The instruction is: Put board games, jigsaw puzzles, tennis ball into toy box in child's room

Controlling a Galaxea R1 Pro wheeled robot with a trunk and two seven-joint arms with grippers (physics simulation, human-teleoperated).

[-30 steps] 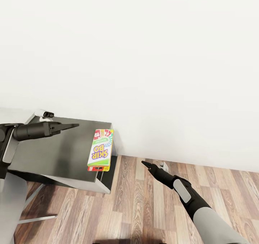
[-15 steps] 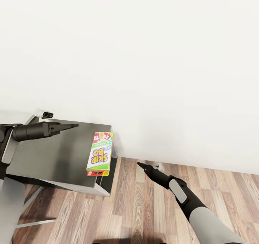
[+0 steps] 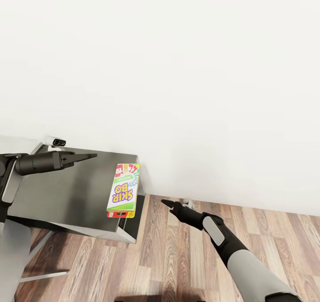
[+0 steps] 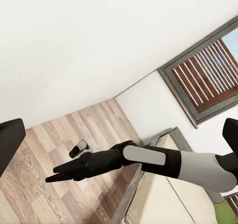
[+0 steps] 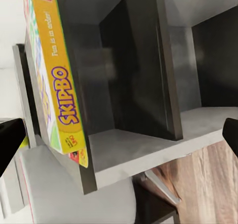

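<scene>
One of the board games point(image 3: 124, 189), a white, red and yellow Skip-Bo box, lies flat at the right end of a dark grey-topped cabinet point(image 3: 66, 191). Its near end overhangs the cabinet's right edge. The right wrist view shows the box's yellow side point(image 5: 57, 85) from close by. My left gripper point(image 3: 94, 155) hovers open over the cabinet top, to the left of the box and empty. Low over the wood floor, my right gripper point(image 3: 163, 201) is open and empty, a short way right of the box. The left wrist view looks across at the right gripper point(image 4: 49, 178).
A bare white wall stands straight ahead. The cabinet has open dark shelves point(image 5: 139, 75) under its top. A small grey camera point(image 3: 189, 203) sits on my right wrist. The left wrist view shows a cream bed point(image 4: 168, 199) and a window point(image 4: 208, 75).
My right arm has swung left, bringing its gripper closer to the game box. The camera shifted slightly at first. The left arm and the box have stayed put.
</scene>
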